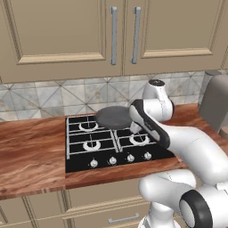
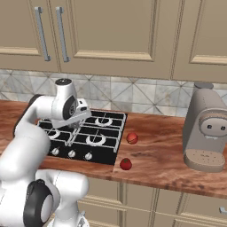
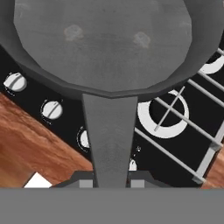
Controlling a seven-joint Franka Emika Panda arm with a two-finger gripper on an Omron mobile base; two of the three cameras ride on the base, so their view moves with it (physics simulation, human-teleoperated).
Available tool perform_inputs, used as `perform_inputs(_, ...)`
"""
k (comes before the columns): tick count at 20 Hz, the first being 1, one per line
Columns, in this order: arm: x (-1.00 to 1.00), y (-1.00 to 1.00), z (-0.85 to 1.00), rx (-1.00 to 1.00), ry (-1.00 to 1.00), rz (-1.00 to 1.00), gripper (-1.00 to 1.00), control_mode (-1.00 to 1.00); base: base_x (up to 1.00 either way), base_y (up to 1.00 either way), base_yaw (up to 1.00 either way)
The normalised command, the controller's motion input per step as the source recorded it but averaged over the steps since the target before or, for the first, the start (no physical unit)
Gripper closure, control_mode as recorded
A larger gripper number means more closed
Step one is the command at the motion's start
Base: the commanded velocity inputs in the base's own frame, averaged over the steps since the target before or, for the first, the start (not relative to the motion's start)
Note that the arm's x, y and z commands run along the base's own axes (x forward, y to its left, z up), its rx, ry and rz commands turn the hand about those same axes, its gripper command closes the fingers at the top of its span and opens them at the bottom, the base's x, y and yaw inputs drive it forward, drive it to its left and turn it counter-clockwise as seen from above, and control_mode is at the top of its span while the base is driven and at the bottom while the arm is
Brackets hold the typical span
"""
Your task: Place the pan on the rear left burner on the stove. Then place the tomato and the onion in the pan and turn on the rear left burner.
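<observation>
My gripper [image 3: 110,183] is shut on the handle of the dark grey pan [image 3: 105,43], which hangs above the black stove [image 1: 75,165]. From the left base view the pan [image 1: 113,116] floats over the back middle of the stove, just right of the rear left burner [image 1: 87,126], with the gripper [image 1: 132,126] at its right side. On the wooden counter right of the stove lie a red tomato [image 2: 126,164] near the front edge and a reddish-brown onion [image 2: 132,138] behind it.
Four silver knobs [image 1: 112,160] line the stove's front. A tall grey coffee machine [image 2: 206,128] stands on the counter at the far right. Wall cabinets with long handles [image 1: 114,35] hang above. Bare wooden counter [image 1: 31,147] lies left of the stove.
</observation>
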Motion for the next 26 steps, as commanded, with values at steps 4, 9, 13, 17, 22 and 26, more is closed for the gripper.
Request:
perform_inputs(4,0.21,0.32,-0.19,0.00,0.00,0.09,1.00,-1.00,0.00,0.00,0.00)
perform_inputs(9,0.29,0.21,-0.22,0.00,0.00,0.07,1.00,-1.00,0.00,0.00,0.00)
perform_inputs(13,0.22,0.00,-0.08,0.00,0.00,0.00,1.00,-1.00,0.00,0.00,0.00)
perform_inputs(17,0.31,0.00,-0.01,0.00,0.00,0.00,1.00,-1.00,0.00,0.00,0.00)
perform_inputs(22,0.44,0.03,0.00,0.00,0.00,0.00,1.00,-1.00,0.00,0.00,0.00)
perform_inputs(26,0.49,0.13,0.00,0.00,0.00,0.00,1.00,-1.00,0.00,0.00,0.00)
